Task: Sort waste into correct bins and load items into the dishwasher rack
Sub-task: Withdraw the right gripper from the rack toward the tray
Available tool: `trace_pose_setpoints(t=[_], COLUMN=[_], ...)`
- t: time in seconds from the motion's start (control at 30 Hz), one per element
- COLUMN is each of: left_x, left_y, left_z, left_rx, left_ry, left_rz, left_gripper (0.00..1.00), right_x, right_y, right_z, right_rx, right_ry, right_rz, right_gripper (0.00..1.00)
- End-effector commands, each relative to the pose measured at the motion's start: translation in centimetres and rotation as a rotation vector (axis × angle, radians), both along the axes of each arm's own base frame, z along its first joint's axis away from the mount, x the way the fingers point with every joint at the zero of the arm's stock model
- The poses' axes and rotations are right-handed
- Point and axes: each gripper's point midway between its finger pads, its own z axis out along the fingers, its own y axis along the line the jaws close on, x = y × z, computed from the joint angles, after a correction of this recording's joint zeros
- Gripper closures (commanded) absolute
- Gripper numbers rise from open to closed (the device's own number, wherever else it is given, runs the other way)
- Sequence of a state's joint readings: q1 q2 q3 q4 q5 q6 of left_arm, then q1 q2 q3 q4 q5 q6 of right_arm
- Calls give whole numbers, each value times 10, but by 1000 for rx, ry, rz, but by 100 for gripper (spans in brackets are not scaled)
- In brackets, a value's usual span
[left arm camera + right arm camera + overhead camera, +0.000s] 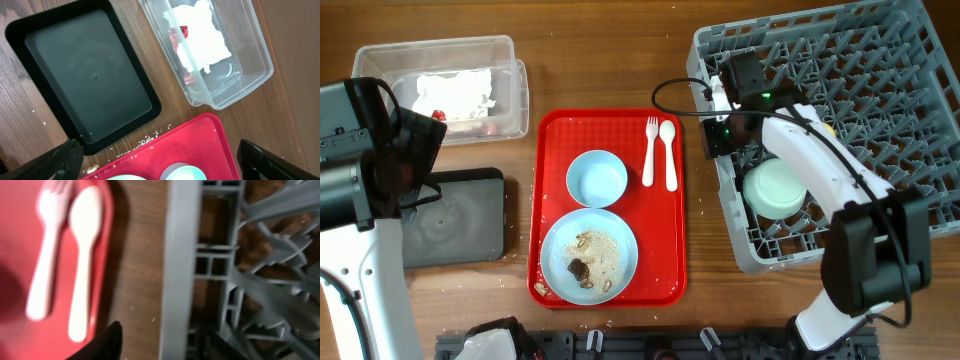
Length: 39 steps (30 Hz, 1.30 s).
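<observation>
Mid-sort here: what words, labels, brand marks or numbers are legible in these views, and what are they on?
No text can be read in any view.
The red marks on the white wrapper in the clear tub may be print, but are too blurred to read.
No lettering shows on the red tray, dishwasher rack, black tray, fork or spoon.

Red tray [662, 240], grey rack [900, 70]
</observation>
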<state>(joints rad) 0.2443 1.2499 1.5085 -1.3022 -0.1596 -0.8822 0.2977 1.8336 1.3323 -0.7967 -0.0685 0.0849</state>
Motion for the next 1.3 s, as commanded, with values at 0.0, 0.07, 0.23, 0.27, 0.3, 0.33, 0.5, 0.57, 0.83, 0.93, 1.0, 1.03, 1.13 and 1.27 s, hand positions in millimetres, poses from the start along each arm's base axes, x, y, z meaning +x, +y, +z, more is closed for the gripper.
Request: trace_pose_setpoints(t=[0.0,0.07,0.23,0.27,0.3,0.33,0.5,0.57,0.83,0.93,1.0,1.03,1.13,1.27], left_x=[-2,-2,-2,-2,-2,-2,-2,-2,-2,-2,-2,-2,-2,-2], left_y=[3,3,3,3,3,3,3,3,3,3,3,3,3,3], left_z=[3,3,3,3,3,3,3,3,3,3,3,3,3,3], left_rx=[6,6,6,6,6,6,6,6,6,6,6,6,6,6], left_ry=[-10,-10,-10,-10,-10,-10,-10,-10,-10,-10,-10,-10,-10,-10], left_rz=[25,25,25,25,25,25,25,25,25,25,25,25,25,25], left_gripper=[0,0,0,0,0,0,0,0,0,0,0,0,0,0], right_x=[10,17,32,35,38,41,52,57,78,83,87,87,91,95], right_y=[-10,-8,-3,-2,-1,0,3,5,2,1,2,2,-4,-2], right_z=[-17,-18,-14,-13,-11,-10,-5,-2,9,12,15,15,17,20], right_rx=[-53,-33,25,38,54,67,124,145,207,234,244,246,238,244], right_ry=[-5,-22,-72,-80,-88,-94,-128,-146,-227,-241,-258,-261,-289,-307], right_rz=[-84,-130,-239,-264,-297,-322,-419,-442,-597,-651,-657,-659,-700,-683], right_gripper=[61,66,76,78,80,80,88,89,90,90,89,89,88,85])
